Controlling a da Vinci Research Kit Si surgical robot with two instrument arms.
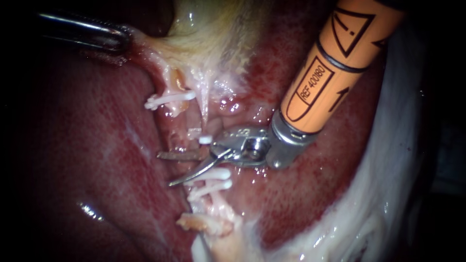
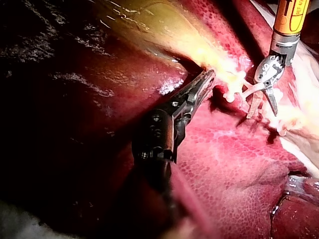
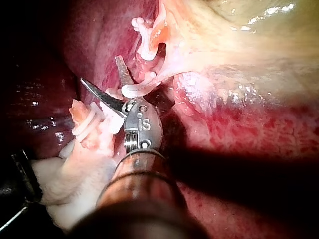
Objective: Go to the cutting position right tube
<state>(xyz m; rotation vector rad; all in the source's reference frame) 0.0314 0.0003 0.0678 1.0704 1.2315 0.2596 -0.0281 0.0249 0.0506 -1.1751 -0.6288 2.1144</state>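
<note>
My right instrument (image 1: 166,170), on an orange shaft from the upper right, ends in two thin blades that stand open. They straddle the right tube (image 1: 201,162) between one white clip (image 1: 205,139) above and two white clips (image 1: 213,178) below. The right wrist view shows the same open blades (image 3: 103,74) with a clip (image 3: 137,90) lying against the hinge. The left tube's clipped stump (image 1: 171,99) hangs further up. My left instrument (image 1: 121,40) is at the upper left, shut on the pale edge of the gallbladder (image 1: 213,29); in the left wrist view its jaws (image 2: 207,79) hold that tissue taut.
Dark red liver (image 1: 87,160) fills the left and the bottom of the view. White fatty tissue (image 1: 388,194) runs down the right side. A frayed stump (image 1: 201,223) lies below the two clips. In the left wrist view the right instrument (image 2: 265,109) works just beyond my left jaws.
</note>
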